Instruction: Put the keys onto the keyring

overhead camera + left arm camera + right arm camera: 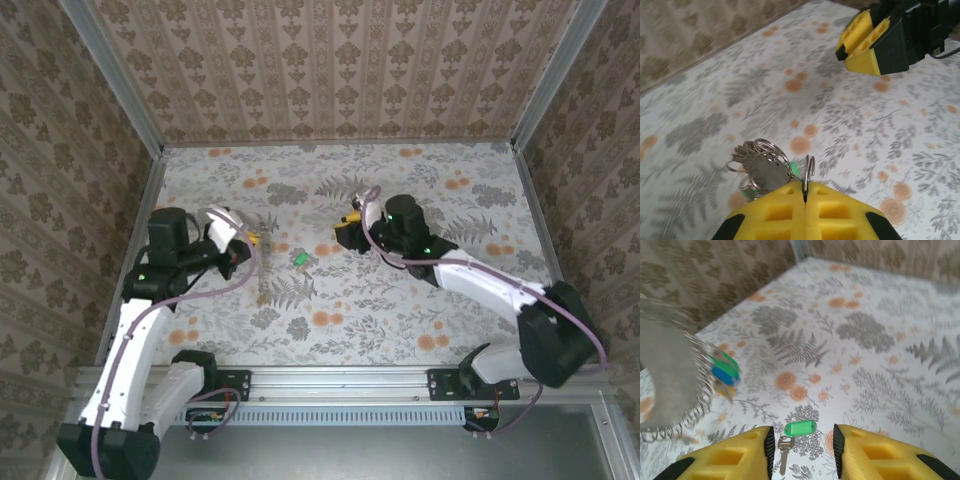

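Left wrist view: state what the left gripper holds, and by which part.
The left gripper is shut on a thin metal keyring, pinching its lower edge between the fingertips; the ring stands upright above them.

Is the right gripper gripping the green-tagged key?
No, the green-tagged key lies on the table below the open jaws of the right gripper.

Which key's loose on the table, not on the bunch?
The green-tagged key, lying flat on the table below the right hand's open fingers. The other tagged keys sit in the bunch pinched by the left hand.
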Controlling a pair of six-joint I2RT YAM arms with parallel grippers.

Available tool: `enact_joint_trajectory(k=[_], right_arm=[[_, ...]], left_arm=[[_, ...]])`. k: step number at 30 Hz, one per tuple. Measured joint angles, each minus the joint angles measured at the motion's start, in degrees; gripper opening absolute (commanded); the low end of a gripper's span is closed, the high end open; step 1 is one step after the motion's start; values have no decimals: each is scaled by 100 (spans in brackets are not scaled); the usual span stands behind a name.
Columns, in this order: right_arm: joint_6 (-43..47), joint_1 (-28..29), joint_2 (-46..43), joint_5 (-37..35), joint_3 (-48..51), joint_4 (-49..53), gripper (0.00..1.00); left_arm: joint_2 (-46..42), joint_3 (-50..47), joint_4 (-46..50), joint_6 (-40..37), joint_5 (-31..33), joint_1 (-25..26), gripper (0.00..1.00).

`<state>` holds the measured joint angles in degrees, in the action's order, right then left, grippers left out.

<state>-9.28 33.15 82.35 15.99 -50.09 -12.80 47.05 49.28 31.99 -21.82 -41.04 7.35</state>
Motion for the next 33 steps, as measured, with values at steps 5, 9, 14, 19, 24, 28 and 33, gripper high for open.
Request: enact_joint_trajectory(k=[5,9,14,19,24,28,33], right_arm=[[-570,551,1228,-667,-866,984,41],[-1108,1088,2011,-1292,-1700,1895,41],[-1602,1515,2848,-1864,-2870,2889,45],[-1661,1786,3604,-2282,-3891,3783,43],[-1606,1969,4044,-2509,-4277,4402,42],[-1521,2092,4317,-2671,-4520,4640,42],[-1434,2190,4566,-2983,-4929,4918,42]], left_arm=[[-76,83,450,201,68,-981,0],[-22,87,619,345,-7,-1591,0],[13,26,479,693,-278,-1961,0],[26,-107,356,946,-485,-2173,0],[24,-166,254,1071,-566,-2177,0],[24,-175,179,1095,-570,-2181,0],[24,-216,140,1161,-601,-2181,0]])
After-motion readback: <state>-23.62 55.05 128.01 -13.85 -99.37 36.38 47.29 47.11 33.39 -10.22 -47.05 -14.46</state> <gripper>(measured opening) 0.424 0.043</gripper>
